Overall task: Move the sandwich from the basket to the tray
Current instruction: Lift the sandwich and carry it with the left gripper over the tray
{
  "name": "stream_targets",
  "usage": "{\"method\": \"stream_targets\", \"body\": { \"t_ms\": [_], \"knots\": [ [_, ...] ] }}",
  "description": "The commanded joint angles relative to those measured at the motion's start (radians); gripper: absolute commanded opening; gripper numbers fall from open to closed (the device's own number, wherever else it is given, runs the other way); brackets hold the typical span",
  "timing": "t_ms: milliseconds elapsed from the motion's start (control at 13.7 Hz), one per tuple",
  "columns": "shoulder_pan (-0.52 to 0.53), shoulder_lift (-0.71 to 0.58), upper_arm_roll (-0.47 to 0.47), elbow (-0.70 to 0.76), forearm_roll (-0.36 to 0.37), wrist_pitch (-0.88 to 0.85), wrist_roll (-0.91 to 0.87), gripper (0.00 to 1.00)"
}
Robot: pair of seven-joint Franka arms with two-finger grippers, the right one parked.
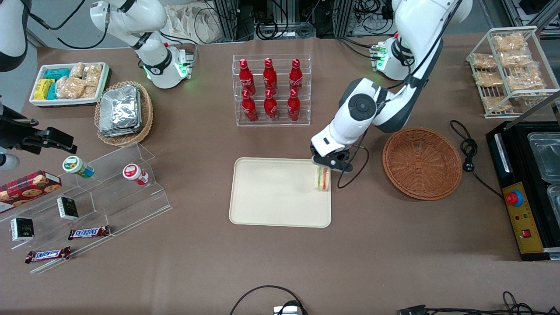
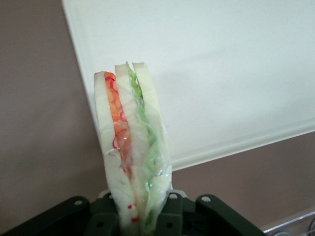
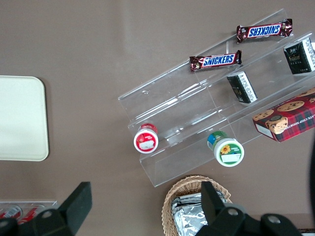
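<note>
Sandwich [image 1: 323,179], one wedge, stands on edge over the tray [image 1: 271,197] rim nearest the basket [image 1: 422,162], clamped at its base in the end effector [image 1: 326,166], nearer its wrist than the front camera. One tray, one empty reddish basket, six red bottles [image 1: 270,89].
</note>
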Motion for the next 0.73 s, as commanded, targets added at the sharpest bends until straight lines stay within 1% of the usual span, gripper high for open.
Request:
{"method": "stream_targets", "body": {
  "t_ms": [0, 219, 365, 438, 657],
  "knots": [
    [-0.033, 0.087, 0.015, 0.09, 0.066, 0.006, -0.054, 0.21],
    [-0.033, 0.188, 0.015, 0.171, 0.171, 0.007, -0.138, 0.21],
    [-0.039, 0.216, 0.015, 0.194, 0.23, 0.007, -0.198, 0.21],
    [-0.039, 0.224, 0.015, 0.206, 0.241, 0.007, -0.203, 0.21],
    [-0.046, 0.241, 0.015, 0.214, 0.242, 0.007, -0.206, 0.22]
  ]
}}
